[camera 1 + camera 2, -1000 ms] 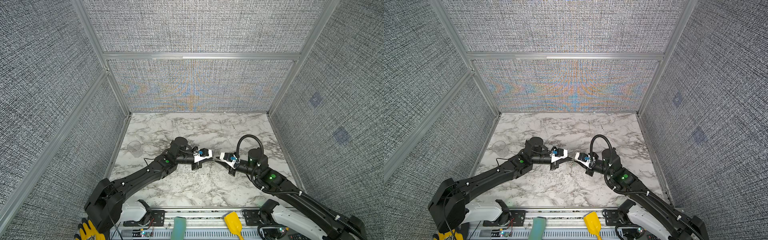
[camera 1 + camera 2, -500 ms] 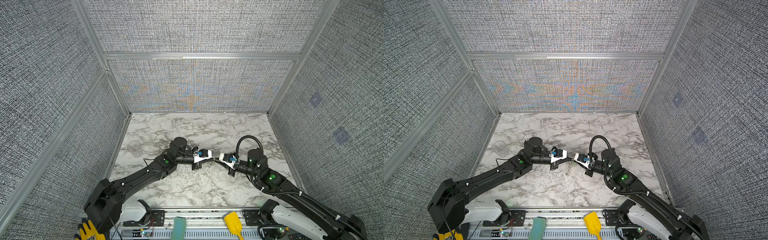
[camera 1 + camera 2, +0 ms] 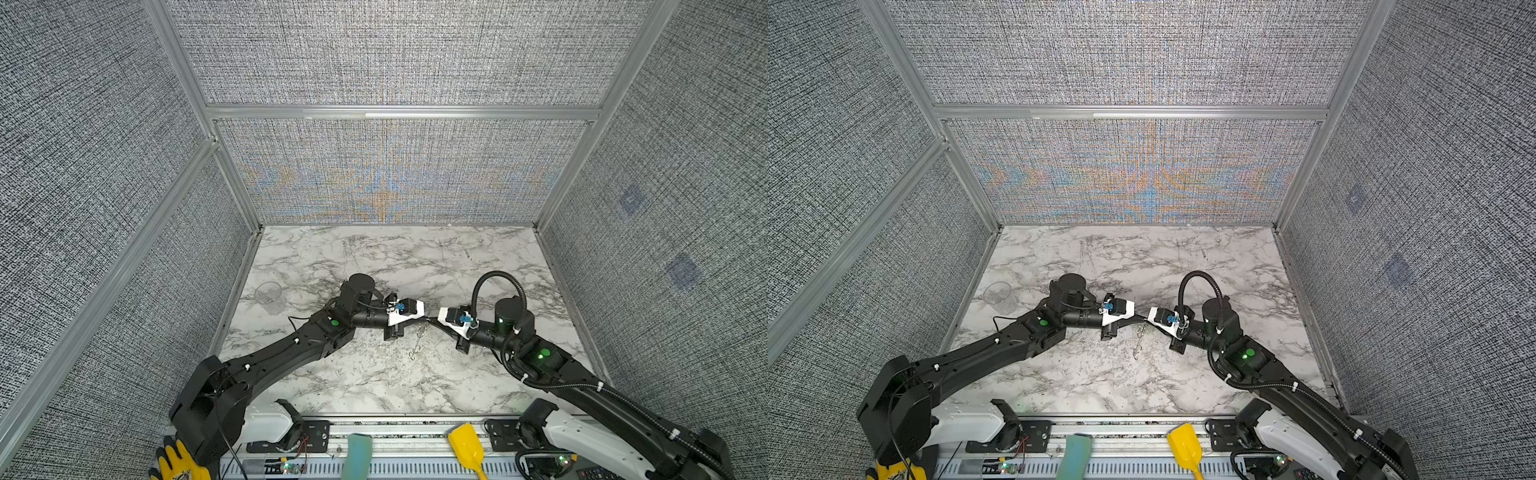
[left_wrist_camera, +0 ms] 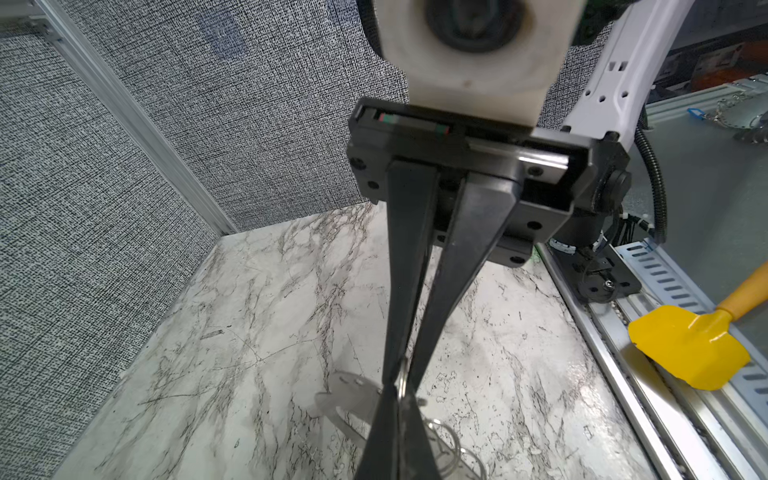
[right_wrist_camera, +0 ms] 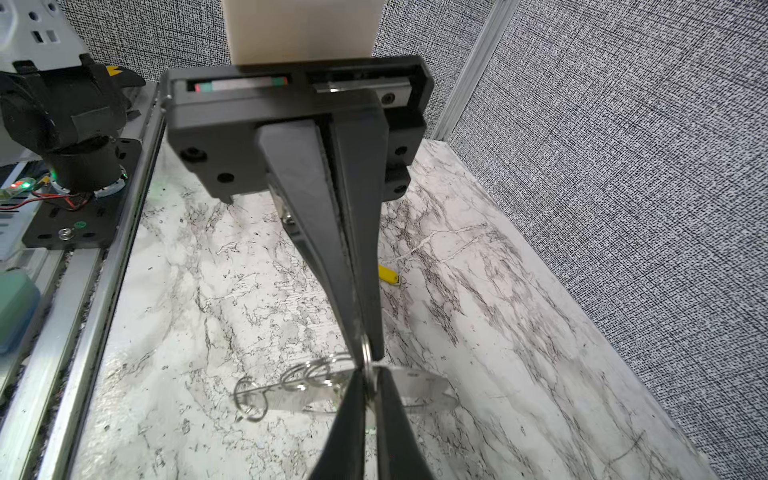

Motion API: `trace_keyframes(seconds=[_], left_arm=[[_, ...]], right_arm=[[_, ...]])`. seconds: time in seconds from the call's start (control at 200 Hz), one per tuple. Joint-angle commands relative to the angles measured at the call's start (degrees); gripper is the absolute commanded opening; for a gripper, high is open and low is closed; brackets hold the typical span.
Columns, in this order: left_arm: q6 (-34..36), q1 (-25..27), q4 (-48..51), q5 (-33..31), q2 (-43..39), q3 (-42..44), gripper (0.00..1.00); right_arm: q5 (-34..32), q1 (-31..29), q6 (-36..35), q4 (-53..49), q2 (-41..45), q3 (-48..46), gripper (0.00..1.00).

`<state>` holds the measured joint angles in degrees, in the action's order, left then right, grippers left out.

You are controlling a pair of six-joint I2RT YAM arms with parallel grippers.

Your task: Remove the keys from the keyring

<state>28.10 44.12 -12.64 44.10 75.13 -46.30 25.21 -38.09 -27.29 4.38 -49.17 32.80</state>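
The left gripper (image 5: 365, 347) and right gripper (image 4: 401, 368) meet tip to tip above the surface (image 5: 498, 332). The left one is closed tight on a thin ring, and the right one is closing on the same ring (image 4: 402, 386). The flat grey keyring (image 4: 345, 392) sits just beside that pinch, and a chain (image 5: 307, 374) of small rings hangs next to it. The keyring does not touch the surface. A yellow key (image 5: 388, 274) lies on the surface, apart from both grippers.
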Motion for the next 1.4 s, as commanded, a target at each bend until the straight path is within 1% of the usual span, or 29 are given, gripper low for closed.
trace_keyframes(seconds=[0.0, 0.025, 0.04, 0.11, 0.18, 0.28, 0.385, 0.45, 0.635, 0.82, 1.396], left_arm=[[0.9, 0.0, 0.6, 1.2, 0.1, -0.8, 0.00], [1.0, 0.0, 0.9, 1.1, 0.1, -0.9, 0.00], [1.1, 0.0, 1.0, 1.0, 0.1, -0.8, 0.02], [1.2, 0.0, 1.6, -0.2, -0.2, -0.9, 0.11], [2.1, -0.1, 2.9, -2.5, -1.1, -1.0, 0.24], [4.1, -0.1, 4.7, -6.1, -3.4, -0.6, 0.30], [8.1, 0.0, 8.6, -9.5, -5.3, -1.2, 0.31], [10.2, -0.1, 11.3, -10.4, -5.7, -1.8, 0.29], [12.4, 0.8, 11.1, -11.7, -6.7, -1.8, 0.27], [14.8, 2.3, 11.8, -12.6, -6.1, -2.7, 0.27], [16.1, 5.1, 13.4, -14.4, -3.5, -4.1, 0.23]], right_arm=[[0.8, 0.0, 0.2, 0.8, 0.2, -0.2, 0.05], [0.7, 0.0, 0.3, 0.7, 0.2, -0.1, 0.03], [0.7, 0.0, 0.2, 0.6, 0.2, -0.1, 0.02], [0.7, 0.0, 0.4, -0.4, 0.2, 0.4, 0.00], [0.7, 0.0, 0.8, -1.6, 0.1, 1.1, 0.00], [0.7, 0.0, 1.7, -4.5, -0.2, 2.3, 0.00], [1.1, 0.0, 2.5, -8.2, -1.1, 4.2, 0.00], [1.4, 0.0, 2.7, -10.6, -2.0, 5.4, 0.00], [1.7, 0.0, 2.8, -16.1, -4.0, 8.5, 0.00], [2.0, 0.0, 2.9, -17.0, -5.4, 10.0, 0.00], [2.3, 0.0, 3.2, -17.8, -7.5, 11.3, 0.00]])
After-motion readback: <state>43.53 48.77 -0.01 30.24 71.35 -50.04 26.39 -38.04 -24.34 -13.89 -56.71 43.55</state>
